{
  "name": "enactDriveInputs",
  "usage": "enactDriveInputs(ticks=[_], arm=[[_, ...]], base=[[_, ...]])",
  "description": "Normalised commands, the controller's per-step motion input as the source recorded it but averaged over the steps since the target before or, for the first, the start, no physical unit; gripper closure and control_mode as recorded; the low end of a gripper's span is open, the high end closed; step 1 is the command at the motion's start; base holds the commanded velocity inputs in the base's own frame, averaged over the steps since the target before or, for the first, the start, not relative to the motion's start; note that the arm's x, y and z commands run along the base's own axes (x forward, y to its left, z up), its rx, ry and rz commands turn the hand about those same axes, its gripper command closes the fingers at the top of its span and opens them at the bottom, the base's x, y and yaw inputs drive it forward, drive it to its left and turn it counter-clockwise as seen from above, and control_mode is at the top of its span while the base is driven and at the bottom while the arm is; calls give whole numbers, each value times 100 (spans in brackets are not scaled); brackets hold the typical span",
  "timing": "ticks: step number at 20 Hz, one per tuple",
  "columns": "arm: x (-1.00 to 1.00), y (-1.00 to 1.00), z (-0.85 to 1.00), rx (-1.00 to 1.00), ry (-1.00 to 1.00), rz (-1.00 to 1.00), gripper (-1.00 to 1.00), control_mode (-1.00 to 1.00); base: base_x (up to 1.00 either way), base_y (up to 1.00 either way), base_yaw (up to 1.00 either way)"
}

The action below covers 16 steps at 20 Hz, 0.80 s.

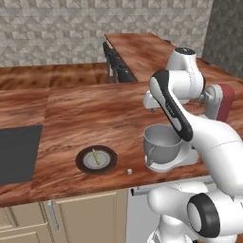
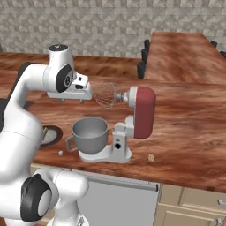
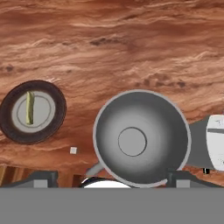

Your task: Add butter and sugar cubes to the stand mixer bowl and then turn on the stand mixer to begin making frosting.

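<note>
Your tool point(image 3: 107, 178) hangs above the counter point(image 1: 95, 118) with its jaws spread wide apart and nothing between them; in the hand view the two dark fingertips point(image 3: 41, 178) stand far to either side at the bottom edge. You are looking almost straight down into the stand mixer bowl point(image 3: 141, 138), a grey metal round bowl whose inside is bare, with its side handle poking out toward the near counter edge.

The bowl sits on the pale base of the stand mixer point(image 2: 132, 119). The mixer's dark red head is tilted back, so the wire whisk point(image 2: 106, 95) points sideways above the bowl rather than down into it, close to your arm's wrist.

The butter point(image 3: 29, 107), a slim pale yellow stick, lies on the grey centre of a dark round plate point(image 3: 54, 124) well to the side of the bowl, away from the mixer's body. One tiny white sugar cube point(image 3: 73, 150) rests on the bare counter between the plate and the bowl, near the front edge and touching neither.

From the left base view you can see a dark cooktop panel point(image 1: 16, 154) set into the counter to the left of the plate.
</note>
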Motion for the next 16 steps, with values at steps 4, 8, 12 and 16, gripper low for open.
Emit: enactDriveInputs(ticks=[4, 8, 12, 16], arm=[[0, 0, 0, 0, 0, 0, -100, 100], [0, 0, 0, 0, 0, 0, -100, 100], [0, 0, 0, 0, 0, 0, -100, 100], [0, 0, 0, 0, 0, 0, -100, 100]], base=[[-33, -47, 0], [-49, -46, 0], [-29, -39, 0], [0, -30, 0]])
